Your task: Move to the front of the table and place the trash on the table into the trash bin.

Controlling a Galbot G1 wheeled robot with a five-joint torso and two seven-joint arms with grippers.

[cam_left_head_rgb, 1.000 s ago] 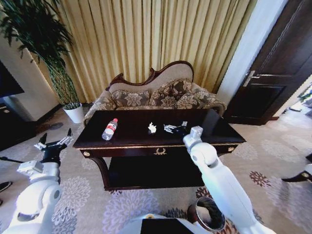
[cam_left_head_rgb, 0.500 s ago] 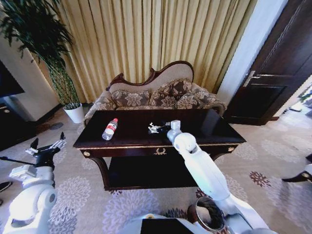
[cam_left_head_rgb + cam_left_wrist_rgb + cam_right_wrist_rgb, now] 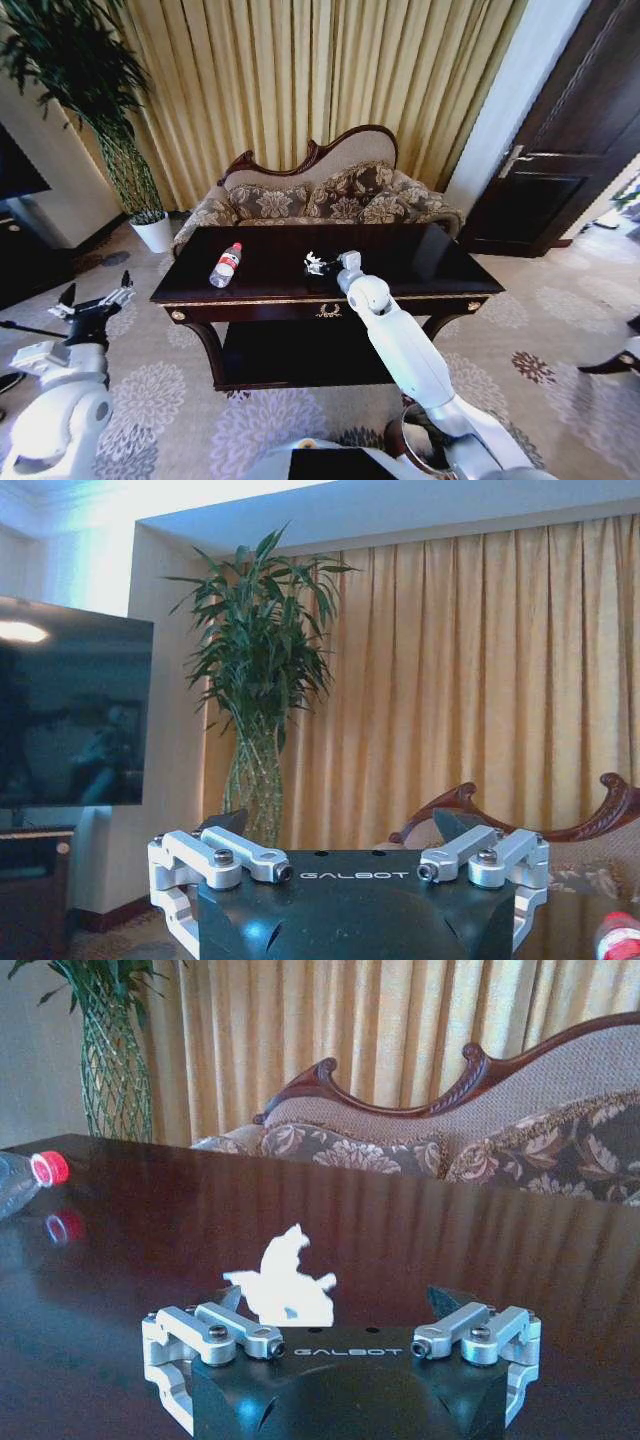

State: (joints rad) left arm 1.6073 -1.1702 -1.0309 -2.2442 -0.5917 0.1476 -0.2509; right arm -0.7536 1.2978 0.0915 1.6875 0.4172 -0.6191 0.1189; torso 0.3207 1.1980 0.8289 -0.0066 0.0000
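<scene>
Head view: right end effector [image 3: 318,264] is reaching over the desk [image 3: 270,285].
Jaws: standing apart, lining up around the white scrap [image 3: 283,1282] for pickup.
Left end effector [image 3: 92,303]: idling beside the desk, fingers spread.

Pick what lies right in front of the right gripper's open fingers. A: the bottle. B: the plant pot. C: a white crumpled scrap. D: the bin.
C: in the right wrist view the white scrap lies on the table just ahead of the right gripper, between its spread fingers; the bottle lies far off to one side.

Head cam high, looking down over table [image 3: 270,285]. Right wrist cam low over tabletop, facing sofa [image 3: 520,1110]; left wrist cam faces curtain [image 3: 450,680].
</scene>
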